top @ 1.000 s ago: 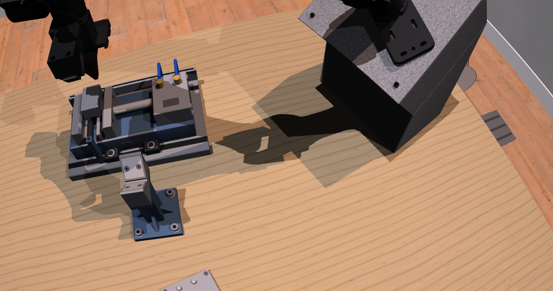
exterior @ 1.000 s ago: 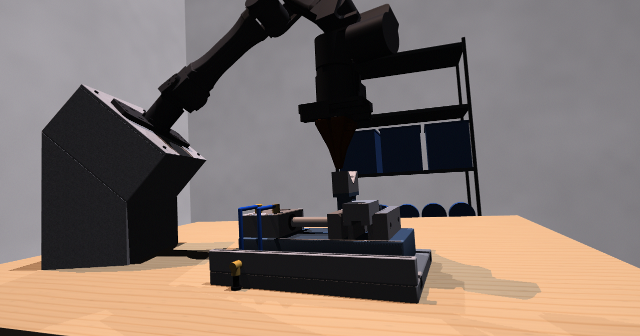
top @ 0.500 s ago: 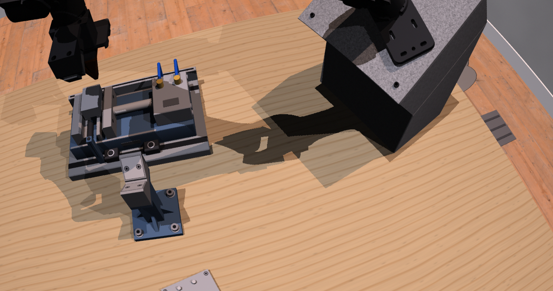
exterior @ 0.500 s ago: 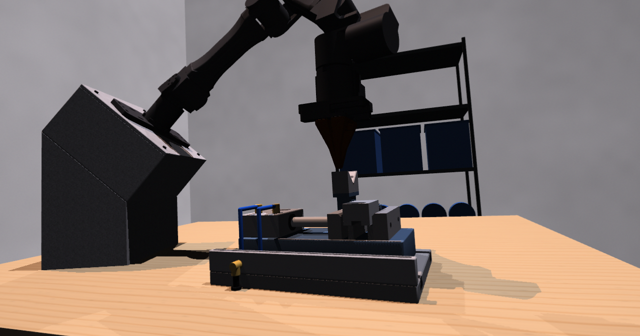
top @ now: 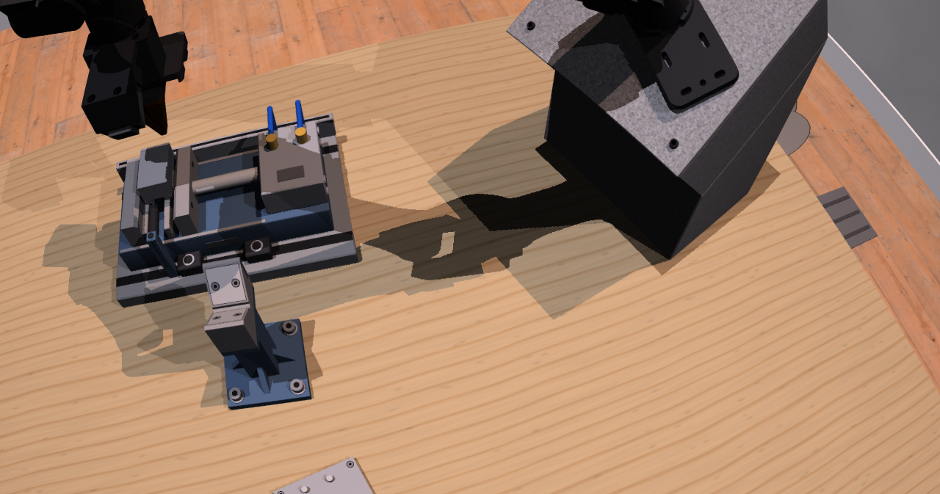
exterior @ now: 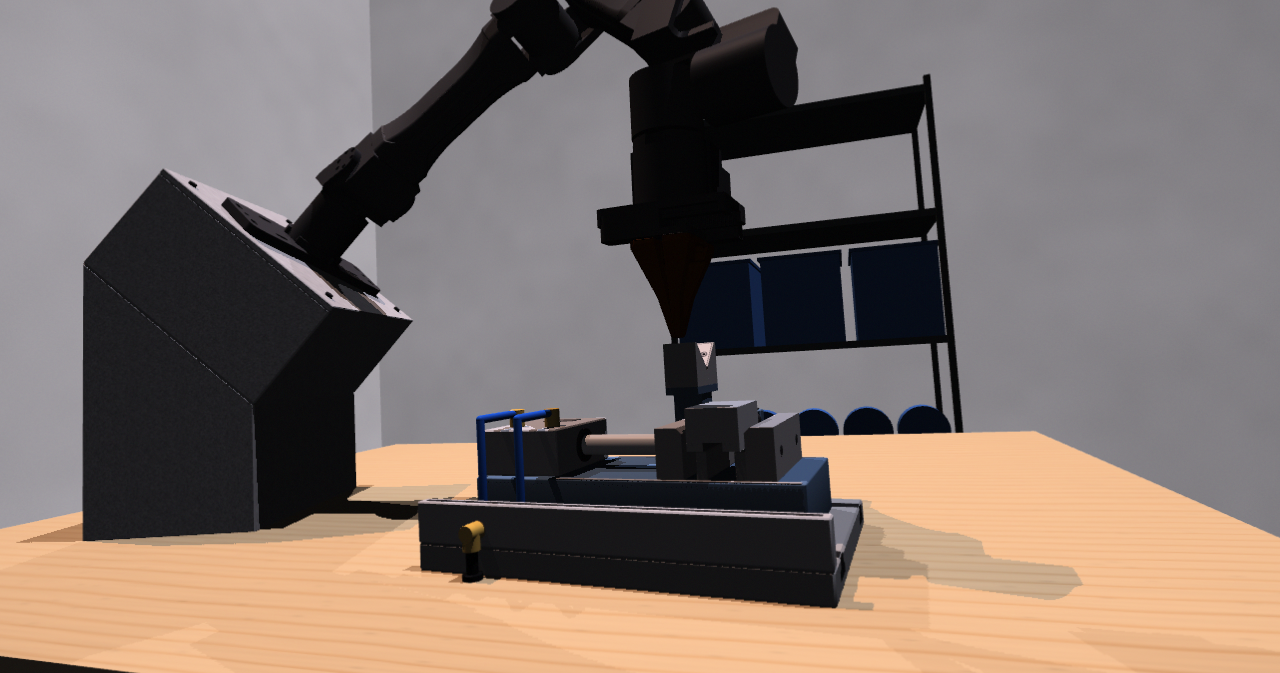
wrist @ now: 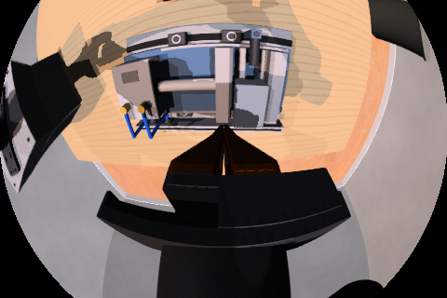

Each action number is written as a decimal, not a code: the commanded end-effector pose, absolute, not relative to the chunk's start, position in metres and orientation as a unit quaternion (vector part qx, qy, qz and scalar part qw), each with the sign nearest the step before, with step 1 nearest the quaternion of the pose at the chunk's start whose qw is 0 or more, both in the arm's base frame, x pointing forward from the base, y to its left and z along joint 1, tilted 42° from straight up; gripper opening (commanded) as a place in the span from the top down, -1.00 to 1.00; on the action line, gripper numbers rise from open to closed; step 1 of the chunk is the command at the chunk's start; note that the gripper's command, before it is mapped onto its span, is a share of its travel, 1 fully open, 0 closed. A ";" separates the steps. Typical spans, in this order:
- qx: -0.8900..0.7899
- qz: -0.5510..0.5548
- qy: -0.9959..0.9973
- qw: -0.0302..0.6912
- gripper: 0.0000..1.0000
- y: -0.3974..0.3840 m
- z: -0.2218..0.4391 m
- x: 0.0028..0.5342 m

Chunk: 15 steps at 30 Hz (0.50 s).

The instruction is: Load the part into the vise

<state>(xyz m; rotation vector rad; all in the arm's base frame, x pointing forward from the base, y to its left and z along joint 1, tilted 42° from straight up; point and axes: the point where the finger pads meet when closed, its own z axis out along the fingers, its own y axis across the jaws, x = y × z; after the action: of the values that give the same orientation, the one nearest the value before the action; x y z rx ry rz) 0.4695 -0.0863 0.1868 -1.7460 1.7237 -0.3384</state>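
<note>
The part (top: 156, 166) (exterior: 716, 423) (wrist: 251, 102), a grey block, lies in the open vise (top: 315, 255) (exterior: 626, 535) between the moving jaw (top: 185, 191) (exterior: 671, 454) and the fixed jaw (exterior: 778, 445). In the exterior view its slot shows at the bottom, facing down. It sits toward the far end of the jaws. I cannot tell if its near end touches the work stop (top: 150, 230) (wrist: 255, 52). My gripper (top: 159, 126) (exterior: 677, 336) (wrist: 223, 130) is shut and empty. It points straight down, well above the part.
The V-block (top: 230, 307) (exterior: 689, 369) stands empty on its blue base in front of the vise. The air cylinder (top: 292, 180) (exterior: 537, 450) with blue hoses is on the vise's right. The infeed plate (top: 327, 481) is bare. The arm's dark pedestal (top: 683, 97) (exterior: 179, 382) stands at the back right.
</note>
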 end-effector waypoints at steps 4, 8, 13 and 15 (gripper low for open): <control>-0.660 -0.146 0.655 0.338 1.00 -0.095 0.203 0.466; -0.659 -0.146 0.655 0.338 1.00 -0.095 0.201 0.467; -0.658 -0.129 0.664 0.332 1.00 -0.094 0.182 0.469; -0.657 -0.131 0.664 0.333 1.00 -0.095 0.182 0.472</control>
<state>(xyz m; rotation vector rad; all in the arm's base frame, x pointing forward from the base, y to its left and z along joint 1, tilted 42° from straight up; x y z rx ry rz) 0.4722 -0.0872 0.1848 -1.7438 1.7201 -0.3453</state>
